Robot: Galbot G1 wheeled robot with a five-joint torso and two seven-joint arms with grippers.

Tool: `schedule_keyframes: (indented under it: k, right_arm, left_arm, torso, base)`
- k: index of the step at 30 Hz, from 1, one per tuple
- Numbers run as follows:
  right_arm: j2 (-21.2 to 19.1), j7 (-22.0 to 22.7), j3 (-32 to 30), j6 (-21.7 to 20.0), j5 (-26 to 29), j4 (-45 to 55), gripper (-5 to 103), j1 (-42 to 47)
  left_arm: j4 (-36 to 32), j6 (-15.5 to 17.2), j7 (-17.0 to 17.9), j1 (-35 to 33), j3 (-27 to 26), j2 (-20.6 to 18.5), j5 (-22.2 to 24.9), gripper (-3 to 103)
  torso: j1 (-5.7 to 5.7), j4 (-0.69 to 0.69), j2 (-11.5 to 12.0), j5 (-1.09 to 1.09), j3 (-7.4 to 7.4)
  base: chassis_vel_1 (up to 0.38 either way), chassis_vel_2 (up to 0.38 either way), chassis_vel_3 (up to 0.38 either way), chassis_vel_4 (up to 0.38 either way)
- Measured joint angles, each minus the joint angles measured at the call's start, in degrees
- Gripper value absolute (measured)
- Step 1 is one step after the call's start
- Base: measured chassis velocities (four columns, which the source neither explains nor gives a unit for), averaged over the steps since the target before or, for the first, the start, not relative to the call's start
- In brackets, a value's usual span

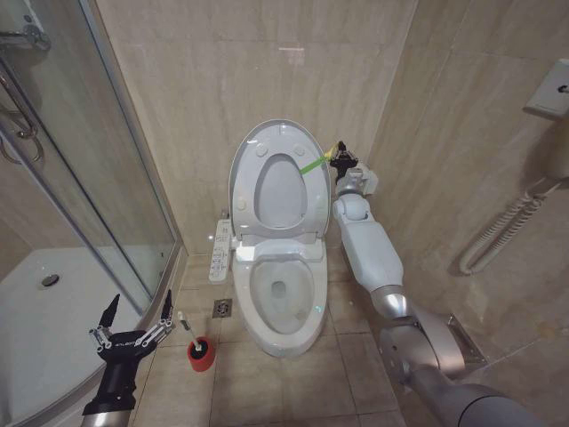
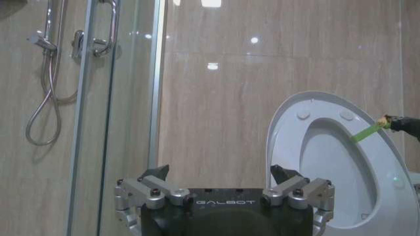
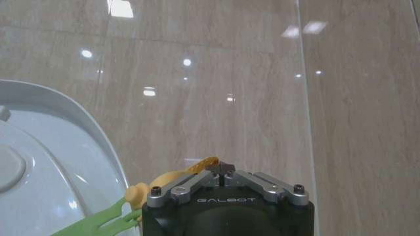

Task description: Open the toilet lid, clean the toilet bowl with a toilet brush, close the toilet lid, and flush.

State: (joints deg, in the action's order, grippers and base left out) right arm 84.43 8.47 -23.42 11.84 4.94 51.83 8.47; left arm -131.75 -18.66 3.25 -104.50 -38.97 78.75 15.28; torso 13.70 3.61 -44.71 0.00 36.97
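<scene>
Standing upright against the tiled wall, the toilet lid (image 1: 277, 182) has its long axis vertical, its hollow underside facing the robot above the open toilet bowl (image 1: 283, 302). The right gripper (image 1: 340, 157), fingers pinched together, grips the yellow-green strap (image 1: 311, 166) at the lid's edge. The left gripper (image 1: 135, 313) hangs spread wide and empty beside the toilet brush (image 1: 192, 335), whose handle tilts up from its red holder (image 1: 202, 353).
</scene>
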Motion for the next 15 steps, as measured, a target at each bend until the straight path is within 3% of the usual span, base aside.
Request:
schedule_keyframes:
  k: [10, 11, 15]
  right_arm:
    - [-1.8, -1.0, 1.6, -1.6, 3.8, 4.5, 0, 3.5]
    - [-2.4, -1.2, 2.0, -2.1, 4.7, 6.2, 20, 4.6]
    - [-3.5, -1.0, 2.5, -4.5, 6.5, 10.9, 20, 6.9]
  left_arm:
    - [0.0, 0.0, 0.0, 0.0, 0.0, 0.0, 0.0, 100]
    - [0.0, 0.0, 0.0, 0.0, 0.0, 0.0, 0.0, 100]
    - [0.0, 0.0, 0.0, 0.0, 0.0, 0.0, 0.0, 100]
  torso:
    - [0.0, 0.0, 0.0, 0.0, 0.0]
    - [0.0, 0.0, 0.0, 0.01, 0.0]
    - [0.0, 0.0, 0.0, 0.0, 0.0]
  base:
    - [0.0, 0.0, 0.0, 0.0]
    - [0.0, 0.0, 0.0, 0.0]
    - [0.0, 0.0, 0.0, 0.0]
